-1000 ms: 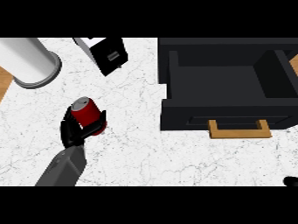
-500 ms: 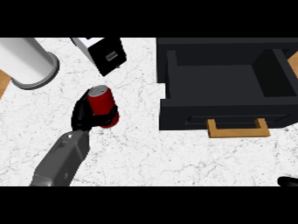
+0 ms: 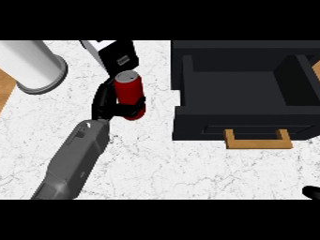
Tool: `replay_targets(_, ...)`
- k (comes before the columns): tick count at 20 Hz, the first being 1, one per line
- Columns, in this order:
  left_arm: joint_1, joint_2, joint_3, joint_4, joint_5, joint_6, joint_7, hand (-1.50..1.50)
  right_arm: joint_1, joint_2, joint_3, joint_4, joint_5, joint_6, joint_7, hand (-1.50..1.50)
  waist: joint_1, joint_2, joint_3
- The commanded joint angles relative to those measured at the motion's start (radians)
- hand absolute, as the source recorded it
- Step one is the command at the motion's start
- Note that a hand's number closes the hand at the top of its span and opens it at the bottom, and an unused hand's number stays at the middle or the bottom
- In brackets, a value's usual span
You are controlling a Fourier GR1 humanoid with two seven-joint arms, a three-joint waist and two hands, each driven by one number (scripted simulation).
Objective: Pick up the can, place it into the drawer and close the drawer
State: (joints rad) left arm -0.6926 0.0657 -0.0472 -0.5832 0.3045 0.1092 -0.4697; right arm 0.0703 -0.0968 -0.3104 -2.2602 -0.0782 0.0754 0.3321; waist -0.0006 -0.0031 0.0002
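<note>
The left hand (image 3: 109, 104) is curled round the red can (image 3: 130, 95), which sits in its grasp above the marble tabletop (image 3: 162, 168), left of the open black drawer (image 3: 249, 96) and near its left wall. Only a dark tip of the right hand (image 3: 319, 192) shows at the lower right edge — whether its fingers are open or curled cannot be told.

The step in hand looks like carrying the can across to the drawer. To do it well, the can should travel right, high enough to clear the drawer's left wall, then come down over the dark floor of the compartment — not on the rim — before the fingers let go. Keeping it upright would help it settle without rolling. The wooden handle (image 3: 258, 139) at the front is the place to push afterwards.

Counted: one can, one drawer with one handle, one white cylinder (image 3: 29, 65) at the upper left, one small black-and-white object (image 3: 114, 55) behind the can.
</note>
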Motion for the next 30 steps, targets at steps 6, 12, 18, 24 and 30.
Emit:
replay_targets(6, -0.111, -0.012, -0.056, -0.277, -0.032, 0.094, 0.323, 1.50, 0.118, 0.041, -0.004, -0.033, 0.007, 0.041, -0.092, -1.50, -0.004, -0.002, 0.001)
replay_targets(12, -0.229, -0.032, -0.083, -0.431, -0.067, 0.209, 0.547, 1.50, -0.030, -0.030, -0.033, 0.002, -0.003, 0.000, 0.012, -1.50, 0.005, -0.002, 0.000)
replay_targets(18, -0.344, -0.039, -0.088, -0.449, -0.102, 0.227, 0.696, 1.50, 0.041, 0.010, -0.029, -0.025, -0.011, 0.011, -0.019, -1.50, -0.004, -0.001, 0.000)
replay_targets(24, -0.609, -0.065, -0.089, -0.195, -0.060, 0.319, 0.672, 1.50, -0.041, 0.015, 0.033, 0.008, 0.065, -0.024, -0.006, -1.50, -0.033, 0.010, 0.001)
replay_targets(30, -0.707, -0.066, -0.083, -0.038, -0.025, 0.304, 0.638, 1.50, -0.027, -0.009, -0.012, 0.003, -0.006, 0.006, -0.009, -1.50, -0.045, 0.012, 0.001)
